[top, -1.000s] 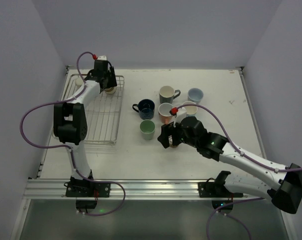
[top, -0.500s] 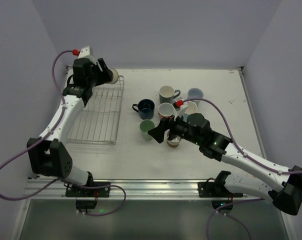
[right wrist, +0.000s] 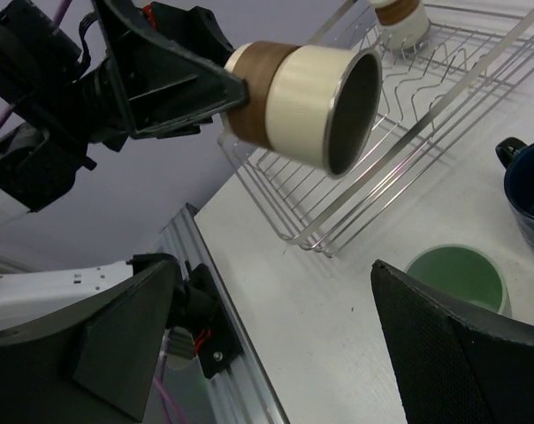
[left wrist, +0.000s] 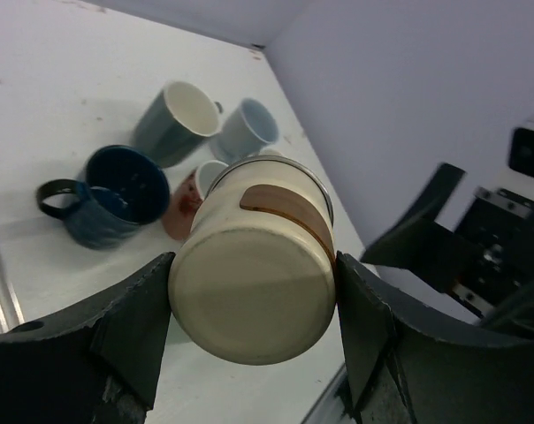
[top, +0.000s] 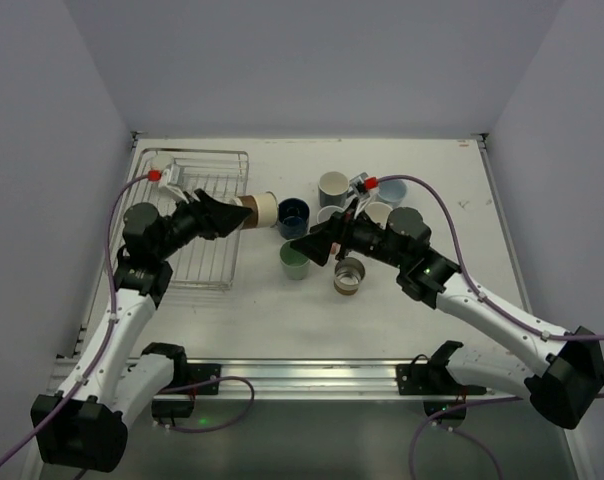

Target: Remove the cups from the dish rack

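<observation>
Just right of the dish rack (top: 197,232), the left gripper (top: 234,213) clamps 1 beige-and-brown tumbler (top: 263,210) sideways, aloft; the right gripper (top: 317,240) gapes wide, empty.

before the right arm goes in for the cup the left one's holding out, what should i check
1. Left gripper grip on beige-and-brown cup: ok, clamped on its base from both sides.
2. Right gripper open: ok, jaws wide.
3. Cup inside right gripper's jaws: not ok, apart, and it sits high in the right wrist view.
4. Clearance underneath: cannot tell, mint green cup and navy mug sit close.
5. Dish rack emptied: not ok, another cup is in it.
</observation>
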